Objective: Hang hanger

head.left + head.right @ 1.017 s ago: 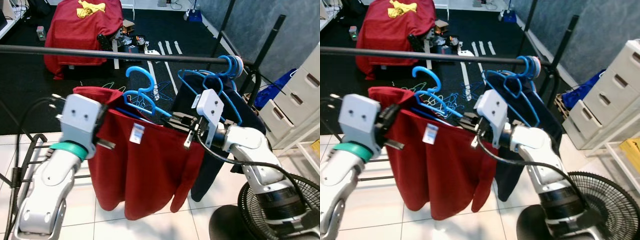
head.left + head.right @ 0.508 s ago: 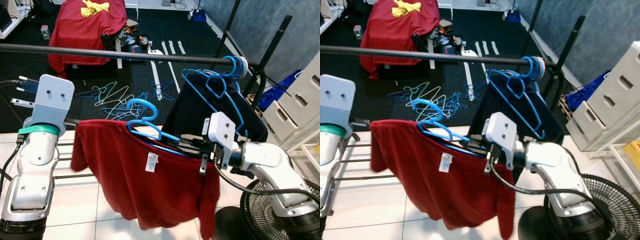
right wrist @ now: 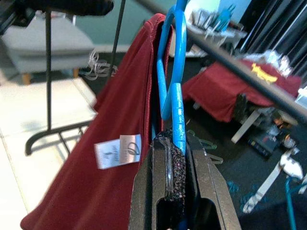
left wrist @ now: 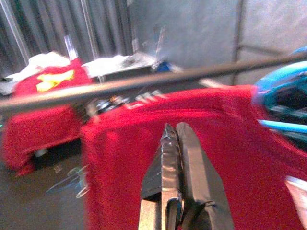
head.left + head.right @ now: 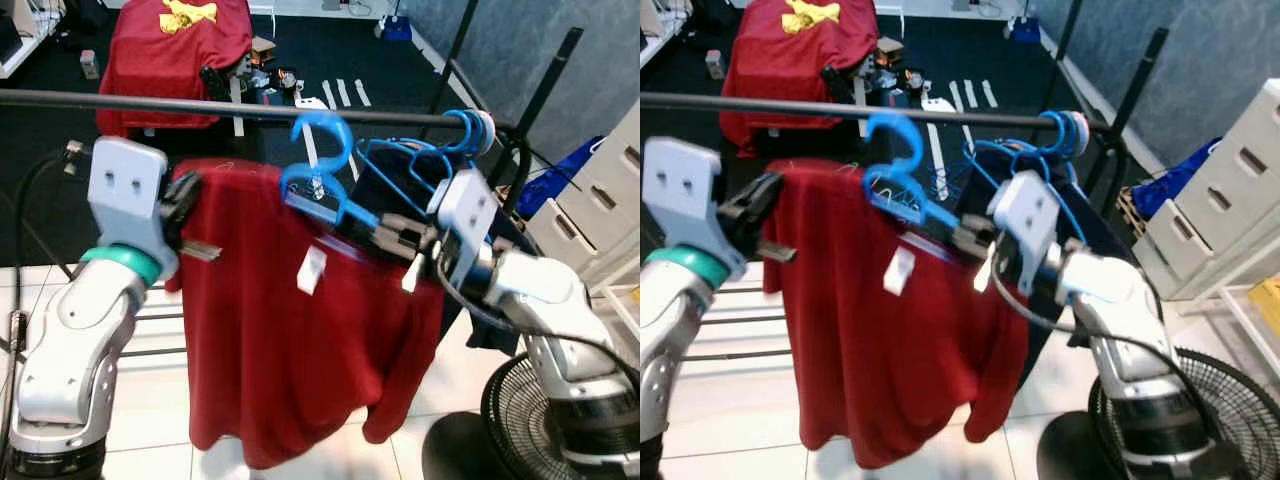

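A blue hanger (image 5: 322, 140) carries a red shirt (image 5: 290, 350) with a white tag (image 5: 311, 270). My right gripper (image 5: 395, 240) is shut on the hanger's right arm, seen close in the right wrist view with the hanger (image 3: 175, 72) between the pads. The hook is tilted and sits just below the black rail (image 5: 200, 104), not over it. My left gripper (image 5: 200, 245) is at the shirt's left shoulder. In the left wrist view its fingers (image 4: 171, 128) are pressed together with the red cloth right behind them.
More blue hangers (image 5: 445, 150) with a dark garment (image 5: 400, 190) hang at the rail's right end. A black fan (image 5: 530, 410) stands at the lower right and white drawers (image 5: 610, 190) beside it. A red-covered table (image 5: 170, 50) stands beyond the rail.
My right gripper has lifted the hanger and shirt up to just under the rail. My left gripper has moved up a little to the shirt's shoulder.
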Tool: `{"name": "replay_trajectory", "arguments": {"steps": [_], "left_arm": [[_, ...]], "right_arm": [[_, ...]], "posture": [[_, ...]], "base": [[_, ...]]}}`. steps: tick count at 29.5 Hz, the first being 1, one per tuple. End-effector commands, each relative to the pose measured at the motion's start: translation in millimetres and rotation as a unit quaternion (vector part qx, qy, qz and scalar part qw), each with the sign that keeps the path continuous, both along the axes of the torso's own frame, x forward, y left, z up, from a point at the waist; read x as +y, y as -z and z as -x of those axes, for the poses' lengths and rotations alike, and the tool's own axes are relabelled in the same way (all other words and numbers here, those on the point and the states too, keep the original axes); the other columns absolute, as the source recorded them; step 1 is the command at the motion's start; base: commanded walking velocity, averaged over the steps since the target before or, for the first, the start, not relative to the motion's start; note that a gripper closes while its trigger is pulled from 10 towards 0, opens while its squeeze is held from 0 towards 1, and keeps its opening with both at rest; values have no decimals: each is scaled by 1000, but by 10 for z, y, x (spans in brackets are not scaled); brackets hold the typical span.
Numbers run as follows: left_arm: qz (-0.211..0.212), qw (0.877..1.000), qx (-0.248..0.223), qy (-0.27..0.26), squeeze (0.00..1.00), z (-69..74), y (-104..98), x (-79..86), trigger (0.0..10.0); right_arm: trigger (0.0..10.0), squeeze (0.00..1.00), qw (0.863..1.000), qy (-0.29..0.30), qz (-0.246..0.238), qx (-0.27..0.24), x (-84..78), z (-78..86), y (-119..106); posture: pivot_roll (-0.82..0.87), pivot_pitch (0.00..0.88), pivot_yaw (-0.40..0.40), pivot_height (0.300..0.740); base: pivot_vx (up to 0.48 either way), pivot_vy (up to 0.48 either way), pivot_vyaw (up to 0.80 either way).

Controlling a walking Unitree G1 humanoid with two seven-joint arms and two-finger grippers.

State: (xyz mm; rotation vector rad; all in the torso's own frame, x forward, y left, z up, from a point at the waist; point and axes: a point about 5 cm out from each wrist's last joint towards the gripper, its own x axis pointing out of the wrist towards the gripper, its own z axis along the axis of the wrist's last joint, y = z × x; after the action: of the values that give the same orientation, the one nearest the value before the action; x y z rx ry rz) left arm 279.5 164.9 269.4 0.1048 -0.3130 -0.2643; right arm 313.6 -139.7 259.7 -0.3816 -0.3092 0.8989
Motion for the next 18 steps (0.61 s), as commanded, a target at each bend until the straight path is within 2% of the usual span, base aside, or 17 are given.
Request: {"name": "replay_trajectory", "arguments": {"steps": [1, 4, 5, 6, 7, 8, 9, 11, 12, 16, 18], "left_arm": [[2, 1000, 19, 11, 1000, 13, 51, -19, 10000], [2, 1000, 19, 10, 1000, 11, 51, -18, 10000], [22, 999, 40, 28, 1000, 37, 160, -128, 10000], [22, 999, 40, 28, 1000, 37, 160, -128, 10000], [31, 997, 53, 37, 1000, 47, 243, -225, 10000], [31, 997, 53, 37, 1000, 47, 243, -225, 10000], [33, 996, 63, 45, 1000, 44, 309, -303, 10000], [33, 996, 63, 45, 1000, 44, 309, -303, 10000], [36, 996, 70, 34, 1000, -12, 366, -350, 10000], [35, 997, 71, 24, 1000, -58, 390, -365, 10000], [29, 998, 61, 20, 1000, -151, 361, -397, 10000]], "right_arm": [[10000, 0, 1000, 3, -11, -10, -11, 2, -37], [10000, 0, 1000, 3, -11, -10, -10, 5, -37], [10000, 0, 1000, -12, -7, -15, 41, -9, -78], [10000, 0, 1000, -12, -7, -15, 41, -9, -78], [10000, 0, 1000, -24, -4, -18, 78, -19, -113], [10000, 0, 1000, -24, -4, -18, 78, -19, -113], [10000, 0, 999, -32, -4, -21, 106, -27, -141], [10000, 0, 999, -32, -4, -21, 106, -27, -141], [10000, 0, 999, -36, -9, -23, 137, -29, -165], [10000, 0, 999, -37, -13, -23, 150, -28, -176], [10000, 0, 998, -35, -37, -23, 225, -24, -179]], "posture": [[18, 45, 68, 740], [18, 45, 68, 740], [10, 39, 53, 740], [10, 39, 53, 740], [15, 38, 48, 740], [15, 38, 48, 740], [13, 38, 47, 740], [13, 38, 47, 740], [4, 37, 46, 740], [4, 37, 46, 740], [-5, 38, 51, 740]], "base": [[0, 0, 0], [0, 0, 0], [0, 0, 0], [0, 0, 0], [0, 0, 0], [0, 0, 0], [0, 0, 0], [0, 0, 0], [0, 0, 0], [0, 0, 0], [0, 0, 0]]}}
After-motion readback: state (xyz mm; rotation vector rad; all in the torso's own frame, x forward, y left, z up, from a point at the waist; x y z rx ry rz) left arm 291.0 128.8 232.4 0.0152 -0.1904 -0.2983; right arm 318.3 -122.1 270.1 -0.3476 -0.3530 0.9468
